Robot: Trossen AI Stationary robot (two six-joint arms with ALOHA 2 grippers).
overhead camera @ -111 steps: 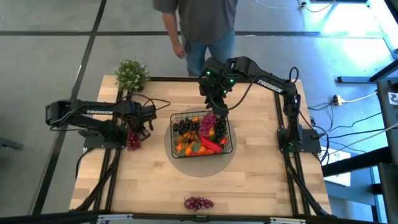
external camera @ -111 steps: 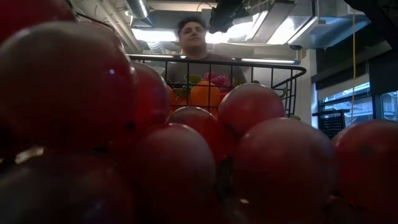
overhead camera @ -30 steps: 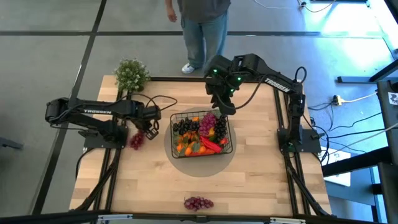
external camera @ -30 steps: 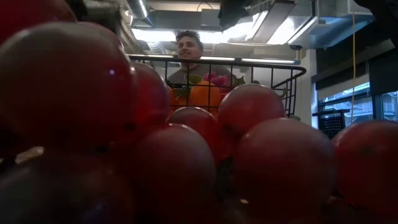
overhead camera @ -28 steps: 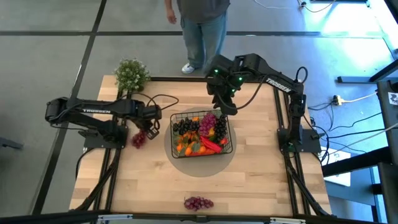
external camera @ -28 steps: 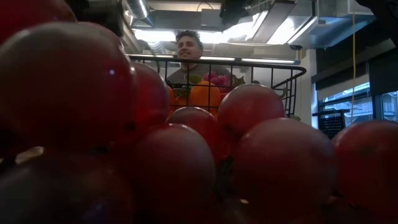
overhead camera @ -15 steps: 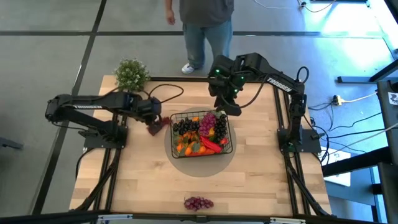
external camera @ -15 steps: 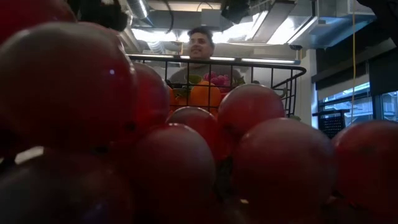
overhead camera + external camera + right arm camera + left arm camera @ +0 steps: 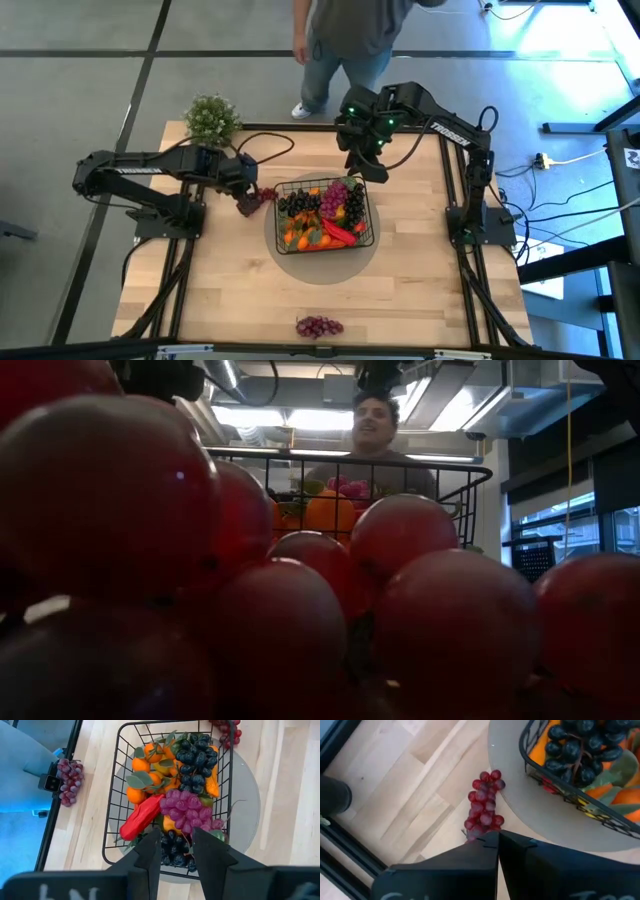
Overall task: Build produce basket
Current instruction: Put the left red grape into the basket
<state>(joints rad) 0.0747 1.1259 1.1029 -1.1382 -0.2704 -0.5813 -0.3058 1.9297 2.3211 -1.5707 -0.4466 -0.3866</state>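
The black wire basket point(image 9: 372, 222) stands mid-table on a round grey mat point(image 9: 320, 268), filled with dark grapes, purple grapes point(image 9: 185, 806), oranges and a red pepper point(image 9: 140, 817). My left gripper point(image 9: 246, 197), just left of the basket, is shut and empty above a bunch of red grapes point(image 9: 484, 805). My right gripper point(image 9: 366, 168) is open and empty above the basket's far edge; its fingers point(image 9: 150, 855) look down into the basket point(image 9: 112, 785). A second red grape bunch point(image 9: 319, 326) lies at the table's near edge and fills the low view point(image 9: 300, 590). My left gripper is above the red bunch, with nothing between its two shut fingers. The fingers slant down from the table's left. The bunch lies on the table below the fingertips, over the left edge of the mat point(image 9: 530, 815), beside the basket's wall point(image 9: 530, 765).
A leafy potted plant point(image 9: 211, 120) stands at the far left corner. A person point(image 9: 345, 40) stands just beyond the far edge and shows behind the basket in the low view point(image 9: 372, 420). Bare wood lies on the near half of the table point(image 9: 240, 290).
My left gripper has moved the red grape bunch toward the table's right, from the bare wood at the left to the basket's left side. My right gripper has drawn slightly toward the table's right. The person has stepped to the right.
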